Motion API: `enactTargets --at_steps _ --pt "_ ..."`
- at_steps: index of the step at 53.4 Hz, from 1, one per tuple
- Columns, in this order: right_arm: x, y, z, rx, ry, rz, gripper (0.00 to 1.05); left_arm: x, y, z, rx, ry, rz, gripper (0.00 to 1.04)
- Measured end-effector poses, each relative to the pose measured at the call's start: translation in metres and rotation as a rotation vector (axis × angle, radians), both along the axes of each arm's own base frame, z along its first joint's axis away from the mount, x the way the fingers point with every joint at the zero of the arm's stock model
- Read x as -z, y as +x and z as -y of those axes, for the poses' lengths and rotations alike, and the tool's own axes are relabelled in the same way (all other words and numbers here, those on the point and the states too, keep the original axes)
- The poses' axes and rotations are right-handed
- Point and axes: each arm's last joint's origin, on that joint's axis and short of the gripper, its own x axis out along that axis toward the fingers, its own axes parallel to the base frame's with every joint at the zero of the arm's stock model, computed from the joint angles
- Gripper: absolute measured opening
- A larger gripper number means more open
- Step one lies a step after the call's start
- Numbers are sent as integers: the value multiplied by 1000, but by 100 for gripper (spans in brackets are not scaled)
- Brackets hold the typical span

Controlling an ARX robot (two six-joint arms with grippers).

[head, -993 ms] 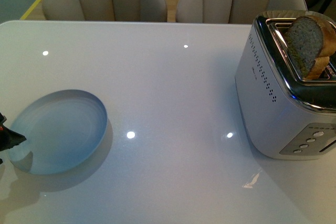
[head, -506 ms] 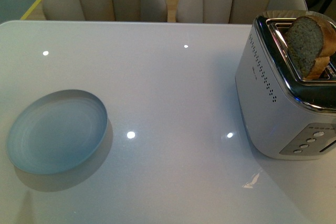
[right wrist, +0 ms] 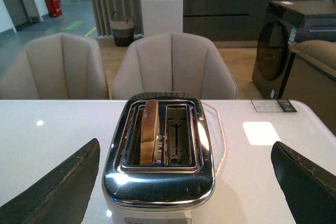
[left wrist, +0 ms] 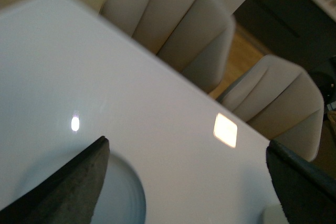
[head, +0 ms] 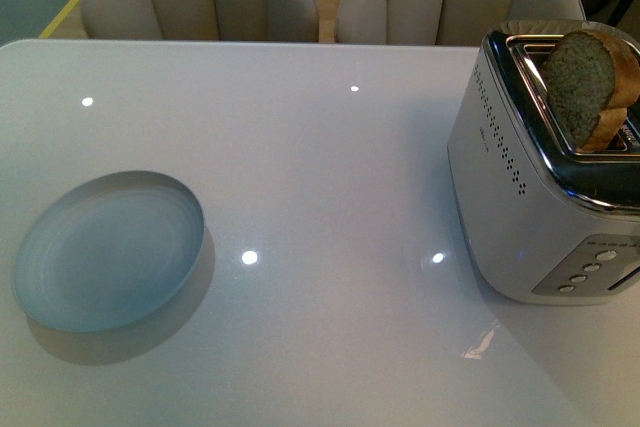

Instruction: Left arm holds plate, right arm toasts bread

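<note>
Since one second ago, left jaws (left wrist: 184, 182), spread apart, have left the plate (head: 108, 252); it sits unheld on the counter (head: 330, 167), well apart from the toaster (head: 545, 172). Bread (head: 585, 82) stands in its slot; right jaws (right wrist: 184, 182) apart, holding nothing.

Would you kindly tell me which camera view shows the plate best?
The front view: the whole plate lies on the white table, unobstructed. The left wrist view catches only part of it between the claw fingers; the right wrist view shows none of it.

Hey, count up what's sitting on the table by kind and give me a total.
Plate: 1
Toaster: 1
Bread slice, standing in a toaster slot: 1
Total: 3
</note>
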Motion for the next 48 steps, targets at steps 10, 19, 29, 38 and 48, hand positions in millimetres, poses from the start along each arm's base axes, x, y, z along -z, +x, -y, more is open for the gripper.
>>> enactTargets --at_steps 10,19,29,38,48 --pt "0 0 0 0 0 1 96 -5 -31 10 69 400 265 57" --pt "0 0 0 -1 0 1 96 -4 -48 12 90 506 276 29" --pt "0 0 0 0 0 1 96 7 -64 4 97 530 273 3" --pt "0 0 0 0 0 1 96 13 -76 -2 95 534 270 3" --pt "0 0 0 0 0 1 96 20 -90 -14 93 537 270 3"
